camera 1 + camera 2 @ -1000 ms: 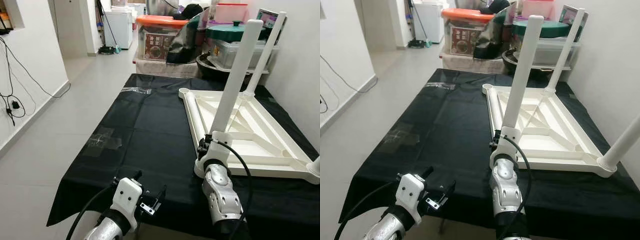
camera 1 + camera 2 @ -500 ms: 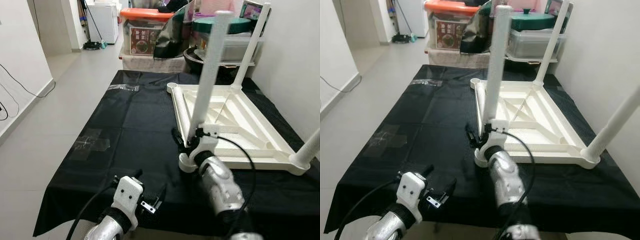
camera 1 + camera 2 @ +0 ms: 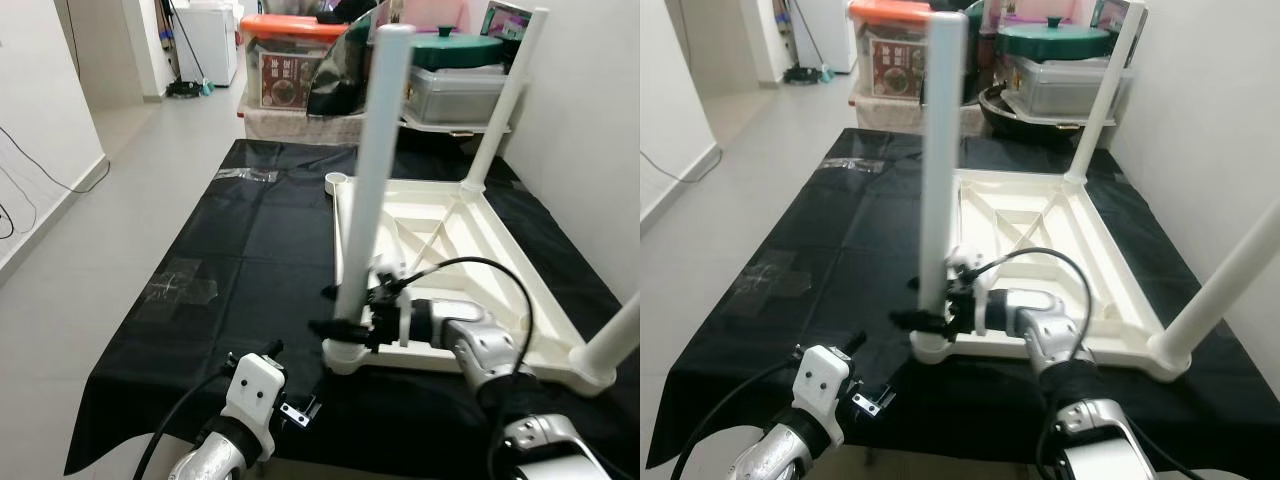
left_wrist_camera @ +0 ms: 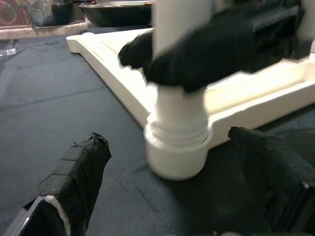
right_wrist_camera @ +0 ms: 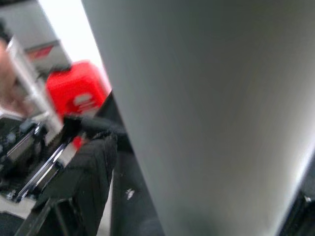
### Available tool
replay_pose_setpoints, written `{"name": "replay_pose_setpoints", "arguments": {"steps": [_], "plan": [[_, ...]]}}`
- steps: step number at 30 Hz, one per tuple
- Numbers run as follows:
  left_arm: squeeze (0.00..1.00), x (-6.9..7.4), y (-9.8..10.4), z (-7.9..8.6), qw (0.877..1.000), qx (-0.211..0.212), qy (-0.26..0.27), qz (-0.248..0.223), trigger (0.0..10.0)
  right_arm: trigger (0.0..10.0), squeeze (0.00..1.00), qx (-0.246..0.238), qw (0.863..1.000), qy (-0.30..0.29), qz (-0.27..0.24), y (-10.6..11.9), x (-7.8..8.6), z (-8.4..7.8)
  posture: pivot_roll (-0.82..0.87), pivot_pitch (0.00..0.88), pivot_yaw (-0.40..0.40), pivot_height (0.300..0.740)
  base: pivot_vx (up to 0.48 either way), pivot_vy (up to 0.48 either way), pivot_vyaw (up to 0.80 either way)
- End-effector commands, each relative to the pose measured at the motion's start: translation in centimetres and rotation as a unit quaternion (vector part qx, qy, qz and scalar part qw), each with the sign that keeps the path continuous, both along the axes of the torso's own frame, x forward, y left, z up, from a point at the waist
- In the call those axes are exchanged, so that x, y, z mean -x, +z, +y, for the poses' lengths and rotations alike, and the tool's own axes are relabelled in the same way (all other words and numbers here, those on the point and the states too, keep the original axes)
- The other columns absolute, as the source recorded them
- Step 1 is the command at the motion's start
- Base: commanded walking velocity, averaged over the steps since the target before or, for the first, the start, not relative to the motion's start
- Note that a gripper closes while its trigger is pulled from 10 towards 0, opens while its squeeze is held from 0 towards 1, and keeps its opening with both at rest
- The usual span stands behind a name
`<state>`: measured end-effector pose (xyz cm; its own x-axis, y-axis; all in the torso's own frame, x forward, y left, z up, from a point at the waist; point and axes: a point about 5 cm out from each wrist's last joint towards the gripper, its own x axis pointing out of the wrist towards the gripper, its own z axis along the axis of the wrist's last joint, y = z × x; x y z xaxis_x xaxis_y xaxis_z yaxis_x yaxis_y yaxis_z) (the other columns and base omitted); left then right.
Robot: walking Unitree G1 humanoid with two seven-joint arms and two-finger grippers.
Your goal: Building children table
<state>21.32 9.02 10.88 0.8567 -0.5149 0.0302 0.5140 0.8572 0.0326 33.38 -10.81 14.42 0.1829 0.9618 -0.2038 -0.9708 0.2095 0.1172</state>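
**Inspector:** Where does the work piece stand?

**Assessor:** The white table top point(image 3: 470, 260) lies upside down on the black cloth point(image 3: 260, 270) spread over the work table. Its near-left leg point(image 3: 372, 170) stands upright in the corner socket point(image 4: 176, 147). The far-right leg point(image 3: 505, 100) is seated too, and a near-right leg point(image 3: 620, 335) rises at that corner. The far-left socket point(image 3: 337, 182) carries no leg.

**Inspector:** The grippers?

**Assessor:** The right gripper point(image 3: 350, 325) reaches in from the right, its fingers open around the near-left leg low down, just above the socket. The left gripper point(image 4: 182, 182) hovers near the cloth's front edge, fingers spread wide, facing that same socket and holding nothing.

**Inspector:** Handling qualities?

**Assessor:** I judge it hollow moulded plastic: light, rigid, smooth-skinned and somewhat slippery under the pads. The leg is long, so a low grip gives poor leverage against tilt; taking it close to the ribbed collar suits pressing or twisting it home. The ribbed underside of the top would give the free gripper a steadying hold. A leg forced in askew could bind.

**Inspector:** Containers?

**Assessor:** Beyond the cloth, an orange-lidded storage bin point(image 3: 295, 65) with printed packaging visible through its wall, and a clear tub with a dark green lid point(image 3: 465, 70); its contents cannot be made out. A dark basin point(image 3: 1015, 105) sits beneath, contents hidden.
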Motion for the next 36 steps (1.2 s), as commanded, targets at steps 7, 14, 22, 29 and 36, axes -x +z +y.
{"name": "replay_pose_setpoints", "arguments": {"steps": [7, 14, 22, 29, 36], "plan": [[0.00, 0.1, -0.1, 0.0, 1.000, -0.009, 0.001, 0.000, 10.0, 0.0, 0.00, 0.057, 0.998, 0.034, -0.018, -1.4, 0.1, 2.1, 0.15, 0.000, -0.074, 0.740, 0.000, 0.000, 0.00], [0.00, 0.2, -0.2, 0.0, 1.000, -0.007, 0.000, 0.000, 10.0, 0.0, 0.00, 0.020, 0.995, -0.075, -0.056, -1.0, -0.8, 2.1, 0.15, 0.000, -0.077, 0.740, 0.000, 0.000, 0.00], [0.00, 0.3, -0.3, 0.1, 1.000, -0.005, -0.005, 0.005, 10.0, 0.0, 0.00, 0.003, 0.825, -0.563, -0.046, -2.1, -2.0, -2.9, 0.13, 0.000, -0.060, 0.740, 0.000, 0.000, 0.00], [0.00, 0.2, -0.3, 0.1, 1.000, -0.006, -0.008, 0.005, 10.0, 0.0, 0.00, 0.013, 0.705, -0.709, -0.032, -2.8, 0.0, -4.5, 0.13, 0.000, -0.061, 0.740, 0.000, 0.000, 0.00], [0.00, 0.2, -0.4, 0.0, 1.000, -0.007, -0.007, 0.003, 10.0, 10.0, 0.67, -0.038, 0.695, -0.718, 0.003, -2.7, 1.0, -0.6, 0.13, 0.000, -0.066, 0.740, 0.000, 0.000, 0.00]]}}
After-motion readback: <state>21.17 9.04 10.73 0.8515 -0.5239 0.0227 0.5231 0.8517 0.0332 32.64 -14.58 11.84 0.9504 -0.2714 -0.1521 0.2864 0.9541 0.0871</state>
